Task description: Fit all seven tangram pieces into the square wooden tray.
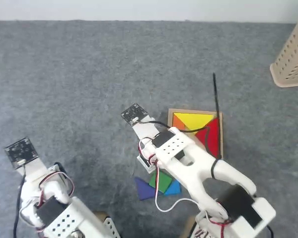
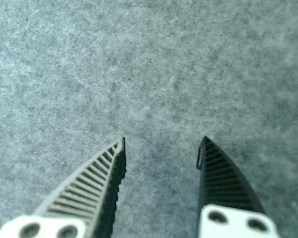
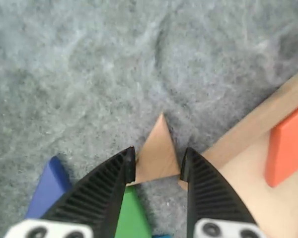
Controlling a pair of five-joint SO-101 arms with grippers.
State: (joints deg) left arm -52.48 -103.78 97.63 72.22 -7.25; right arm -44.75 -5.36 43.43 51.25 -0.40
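The right end effector (image 3: 158, 159) is open over a tan triangle (image 3: 156, 148), just outside the edge of the wooden tray (image 3: 258, 124). The tray is holding a yellow piece (image 1: 191, 120) and a red piece (image 1: 211, 136). Purple (image 1: 143, 188), green (image 1: 164, 181) and blue (image 1: 174, 188) pieces are lying together on the grey table (image 1: 89, 74) near the tray. The left end effector (image 2: 161, 148) is hanging over bare table, its fingers spread, well apart from the pieces.

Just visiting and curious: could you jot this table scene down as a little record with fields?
Left gripper: open, over grey carpet
Right gripper: open, over tan wooden triangle
Square wooden tray: holds yellow triangle, red triangle
Loose on carpet: purple piece, green piece, blue piece, tan triangle
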